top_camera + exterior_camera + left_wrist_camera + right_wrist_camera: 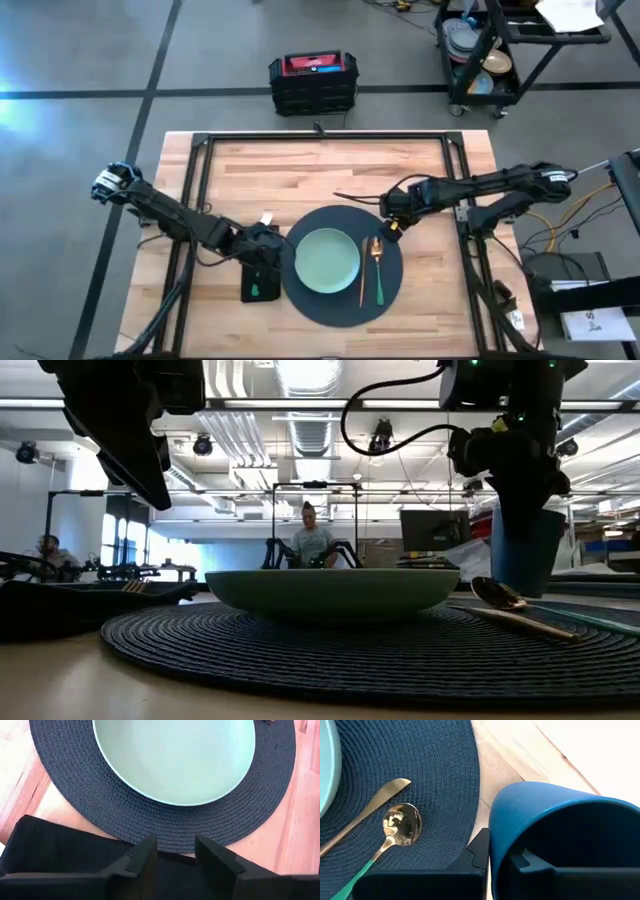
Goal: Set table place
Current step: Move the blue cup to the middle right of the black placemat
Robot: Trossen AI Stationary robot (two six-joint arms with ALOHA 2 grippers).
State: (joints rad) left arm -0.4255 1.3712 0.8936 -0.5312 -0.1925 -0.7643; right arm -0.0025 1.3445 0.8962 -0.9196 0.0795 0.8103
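Gold cutlery point(371, 268) lengthwise, bowls far-side

Black crate point(313, 82), dish cart point(500, 50)

Grey tiled floor point(80, 60), a black crate point(313, 82), wheeled cart point(500, 50); ceiling strip lights point(310, 405).

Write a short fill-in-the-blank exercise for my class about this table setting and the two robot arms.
1. The green plate sits on a round dark ____.
2. The right gripper holds a blue ____.
3. Beside the knife lies a gold ____ with a green handle.
4. The left gripper is over the black ____.

Missing words: placemat; cup; spoon; napkin
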